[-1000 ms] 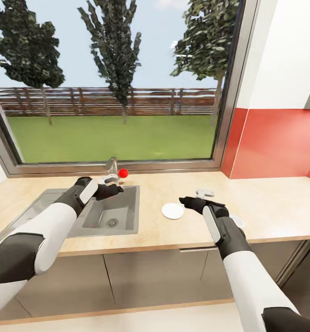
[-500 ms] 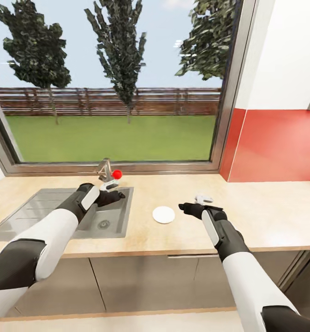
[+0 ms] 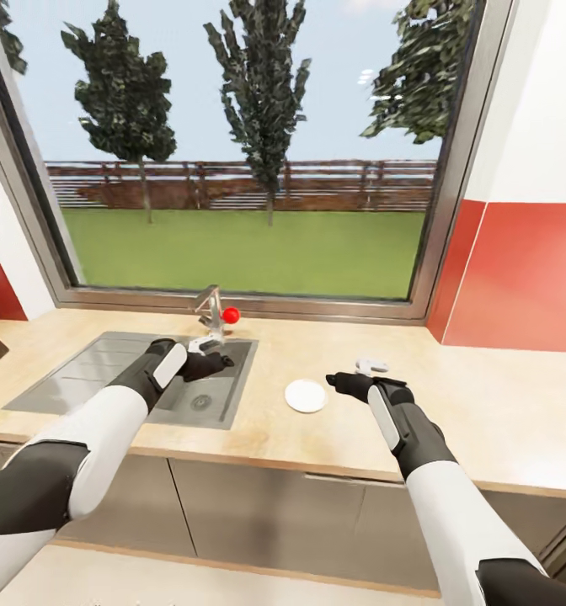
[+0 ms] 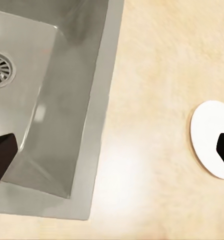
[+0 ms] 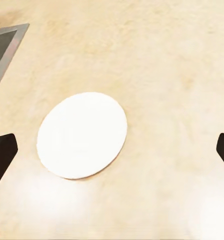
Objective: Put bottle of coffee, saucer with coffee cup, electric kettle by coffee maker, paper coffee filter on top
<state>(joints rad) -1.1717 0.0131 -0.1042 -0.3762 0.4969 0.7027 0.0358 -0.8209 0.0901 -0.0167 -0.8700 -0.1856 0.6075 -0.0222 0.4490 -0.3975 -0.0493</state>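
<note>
White and flat, the saucer (image 3: 306, 396) lies on the kitchen countertop (image 3: 485, 404), a little right of centre in the head view, between the sink (image 3: 140, 379) and my right gripper (image 3: 338, 385). In the right wrist view the same saucer (image 5: 82, 135) sits left of centre on the tan wood grain, with my two dark fingertips (image 5: 2, 155) at the far left and right edges of the frame, spread wide with nothing between them. My left gripper (image 3: 220, 362) hangs over the sink basin near the tap (image 3: 209, 307) with its red knob; in the left wrist view its fingertips (image 4: 2, 150) also stand far apart and empty, the saucer (image 4: 212, 137) showing at the right edge, well off from the sink wall.

I judge the saucer to be stiff, light and glazed smooth, so slippery and liable to chip or skate if nudged. It lies flush with the worktop, so there is no lip I can easily get under from above; my best hold would be across the rim, one finger on each side of an edge, pinching the thin wall firmly but not hard. A shallow approach from the side nearest my right gripper looks the shortest way.

The small white thing (image 3: 371, 366) just beyond my right wrist is part of my right gripper.
</note>
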